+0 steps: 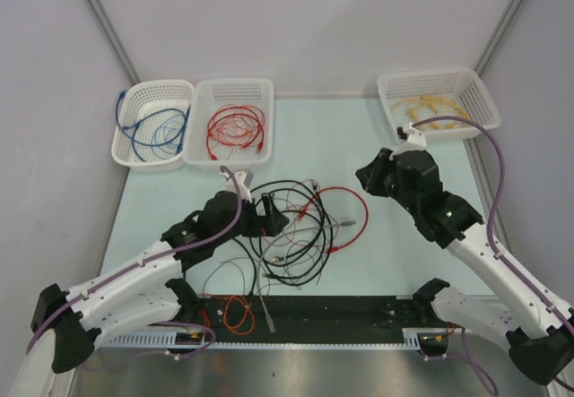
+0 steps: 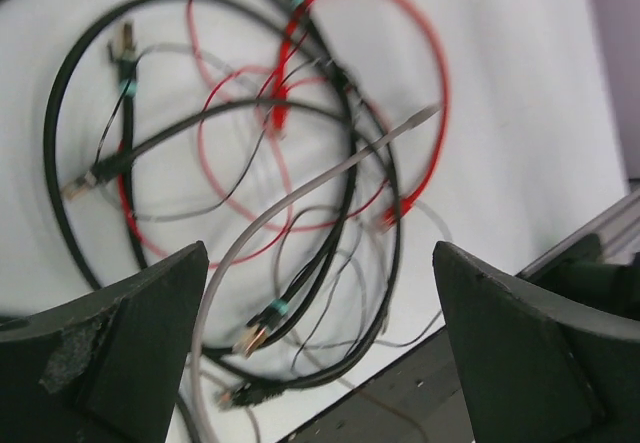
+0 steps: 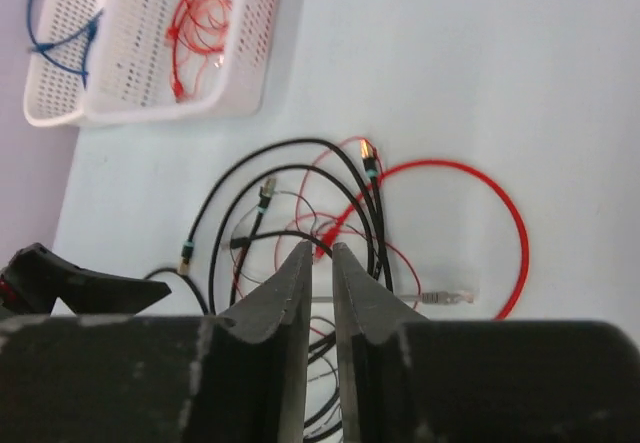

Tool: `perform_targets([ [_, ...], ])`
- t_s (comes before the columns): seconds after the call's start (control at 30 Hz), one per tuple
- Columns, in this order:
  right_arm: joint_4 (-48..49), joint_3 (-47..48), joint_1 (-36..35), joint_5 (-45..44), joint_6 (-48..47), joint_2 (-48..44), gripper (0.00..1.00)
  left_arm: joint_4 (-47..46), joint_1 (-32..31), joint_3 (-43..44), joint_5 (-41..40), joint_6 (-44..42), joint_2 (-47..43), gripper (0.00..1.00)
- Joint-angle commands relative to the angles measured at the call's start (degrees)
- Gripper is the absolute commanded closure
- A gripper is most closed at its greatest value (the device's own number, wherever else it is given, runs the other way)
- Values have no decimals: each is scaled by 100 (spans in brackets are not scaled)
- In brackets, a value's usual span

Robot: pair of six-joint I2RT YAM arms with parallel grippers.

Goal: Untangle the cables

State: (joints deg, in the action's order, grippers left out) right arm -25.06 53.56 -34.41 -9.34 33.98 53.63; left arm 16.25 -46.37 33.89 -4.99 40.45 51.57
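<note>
My left claw [image 2: 320, 253] hangs released, its fingers spread wide, right over the cables [image 2: 300, 153]. They are thick black loops, a bright red ring, thin reddish strands and a grey lead, all crossing one another, with small plug ends poking out. The heap lies mid-table [image 1: 341, 137]. My right claw [image 3: 320, 250] is clenched on nothing, well apart to the right.

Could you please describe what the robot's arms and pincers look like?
Both the left arm and the right arm have white links joined by black housings, and a thick purple cable runs along each. A small green light glows on the right arm's black wrist section. The left pincer and right pincer have dark, wedge-shaped fingers, scuffed pale in places.
</note>
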Motion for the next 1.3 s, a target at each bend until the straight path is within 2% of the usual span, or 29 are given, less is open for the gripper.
perform_targets([
  [0.0, -261, 418, -13, -85, -294, 217, 68, -1071, -12, 267, -11, -195, -262, 0],
  [0.03, -619, 418, 5, -94, -304, 462, 53, -1028, -21, 311, 42, -204, -201, 0],
  [0.13, -974, 278, -4, -278, -269, 850, 41, -896, -21, 408, 182, -195, 107, 0],
  [0.33, -448, -574, -65, -103, 91, 1027, 31, -1159, -12, -92, 403, 244, 196, 0],
  [0.4, -368, -732, -83, -85, 161, 1228, 31, -1151, -21, -137, 403, 262, 160, 0],
  [0.63, 9, -1391, 40, -287, 223, 1958, 37, -1045, -12, -155, 411, 306, 256, 1],
  [0.97, 458, -1638, 216, -287, 329, 2688, 48, -887, -12, -242, 289, 376, 3, 0],
  [1.07, 607, -1682, 225, -279, 346, 2872, 55, -904, -21, -269, 271, 394, 2, 0],
  [1.27, 687, -1779, 163, -261, 504, 3259, 78, -843, -21, -242, 254, 385, 29, 0],
])
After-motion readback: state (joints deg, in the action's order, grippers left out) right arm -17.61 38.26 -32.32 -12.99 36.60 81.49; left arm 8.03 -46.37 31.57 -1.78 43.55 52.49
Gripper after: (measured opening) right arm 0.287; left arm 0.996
